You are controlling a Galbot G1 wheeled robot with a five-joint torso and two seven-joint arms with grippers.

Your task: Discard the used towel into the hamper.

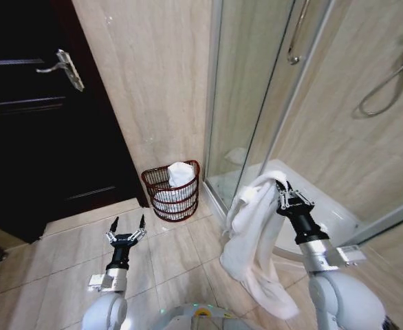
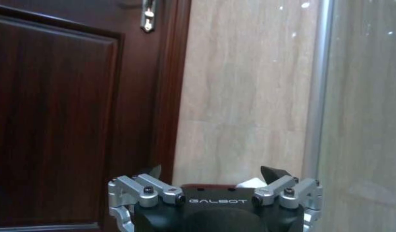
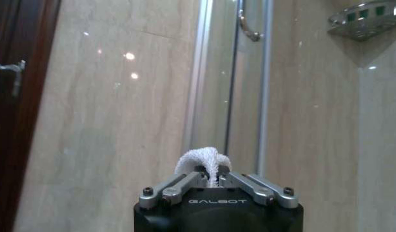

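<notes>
Glass shower door point(image 1: 246, 96) beside hamper point(image 1: 172, 191)

R tool point(image 1: 285, 192) clamped on white towel point(image 1: 253, 237), raised | L tool point(image 1: 126, 227) spread, low | hamper point(image 1: 172, 190) by wall, holds white cloth point(image 1: 179, 174)

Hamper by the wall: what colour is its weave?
Reddish-brown open wire weave on the hamper, with white cloth inside; it shows best in the head view.

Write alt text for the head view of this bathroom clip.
The right gripper holds a white towel pinched at its top, hanging in front of the glass shower enclosure. To its left, the reddish-brown wire hamper stands against the beige wall, already holding white cloth. The left gripper is open, low over the tiled floor.
</notes>
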